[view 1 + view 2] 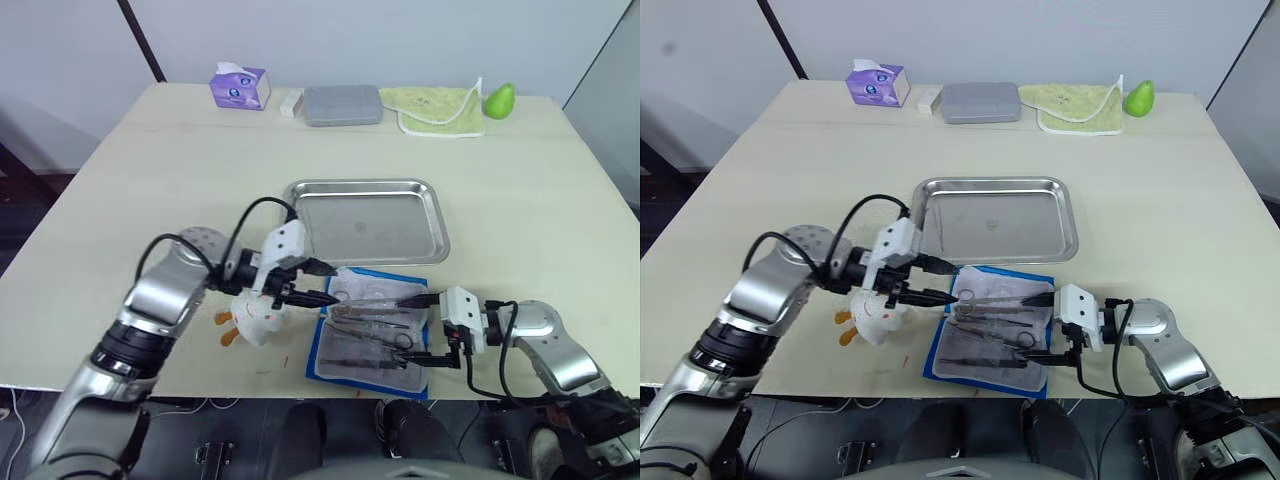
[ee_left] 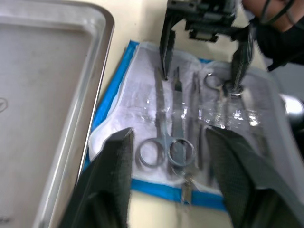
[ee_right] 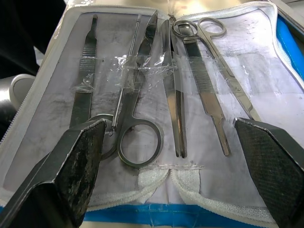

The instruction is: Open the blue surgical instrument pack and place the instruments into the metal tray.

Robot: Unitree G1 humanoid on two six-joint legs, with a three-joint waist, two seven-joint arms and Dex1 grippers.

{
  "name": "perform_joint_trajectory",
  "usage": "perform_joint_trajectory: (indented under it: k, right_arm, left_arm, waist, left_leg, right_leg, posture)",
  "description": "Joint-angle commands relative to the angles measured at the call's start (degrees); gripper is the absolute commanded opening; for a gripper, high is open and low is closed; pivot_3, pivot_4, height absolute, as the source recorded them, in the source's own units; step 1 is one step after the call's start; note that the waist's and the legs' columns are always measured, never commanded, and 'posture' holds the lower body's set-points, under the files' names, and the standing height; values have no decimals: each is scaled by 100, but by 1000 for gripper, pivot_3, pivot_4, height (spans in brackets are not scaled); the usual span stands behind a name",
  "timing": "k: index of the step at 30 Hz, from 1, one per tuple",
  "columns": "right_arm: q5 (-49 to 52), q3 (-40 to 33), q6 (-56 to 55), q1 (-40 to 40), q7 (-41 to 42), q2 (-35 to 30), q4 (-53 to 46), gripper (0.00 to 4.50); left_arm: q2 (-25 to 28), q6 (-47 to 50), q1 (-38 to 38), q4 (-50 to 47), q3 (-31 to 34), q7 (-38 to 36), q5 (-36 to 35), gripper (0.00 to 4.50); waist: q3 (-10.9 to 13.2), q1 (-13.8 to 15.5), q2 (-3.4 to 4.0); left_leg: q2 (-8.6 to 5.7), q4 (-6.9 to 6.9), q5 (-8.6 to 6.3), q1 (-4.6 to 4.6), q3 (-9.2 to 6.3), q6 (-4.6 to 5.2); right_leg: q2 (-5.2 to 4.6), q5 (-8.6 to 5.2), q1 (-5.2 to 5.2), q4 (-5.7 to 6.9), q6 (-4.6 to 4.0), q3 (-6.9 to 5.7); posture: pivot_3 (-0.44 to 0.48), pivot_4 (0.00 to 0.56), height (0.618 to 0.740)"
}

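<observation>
1. I see the blue surgical instrument pack point(image 1: 368, 335) lying open at the near edge of the table point(image 1: 150, 170), pale lining up, just in front of the metal tray point(image 1: 366, 220).
2. The instruments point(image 3: 147, 90) lie side by side in the pack under a clear strap: scissors, forceps, tweezers, a slim handle. One more is in the tray.
3. My left gripper point(image 1: 320, 285) reaches in from the left, its fingers part open either side of the ring handles point(image 2: 166, 152) at the pack's left end. It grips nothing.
4. My right gripper point(image 1: 420, 328) comes in from the right, fingers wide apart, one tip low over the pack's far side, the other over its near side. Nothing is held.
5. From the right wrist, the fingers point(image 3: 71, 166) frame the whole row of tools.
6. A white toy chicken point(image 1: 255, 318) sits under my left arm.
7. Along the far edge: purple tissue box point(image 1: 239, 87), grey box point(image 1: 342, 104), green cloth point(image 1: 436, 108), green pear point(image 1: 499, 99).
</observation>
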Motion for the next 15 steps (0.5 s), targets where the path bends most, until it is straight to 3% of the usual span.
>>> perform_joint_trajectory:
  k: [1, 15]
  right_arm:
    - [-436, 313, 205, 211, -112, -15, 258, 4500]
    - [-440, 343, 269, 300, -266, 12, 162, 4500]
  left_arm:
    - [-113, -66, -183, -176, -236, 186, 273, 2512]
    - [-537, -331, -486, 228, -971, 403, 1149, 2512]
  waist:
    - [0, -9, 0]
    - [-1, -49, -1]
  left_leg:
    - [0, 1, 0, 0, 0, 0]
    - [-1, 4, 1, 1, -3, 1]
  right_leg:
    - [0, 0, 0, 0, 0, 0]
    - [2, 0, 1, 8, 0, -1]
  posture:
    - [0, 150, 740]
    - [0, 150, 740]
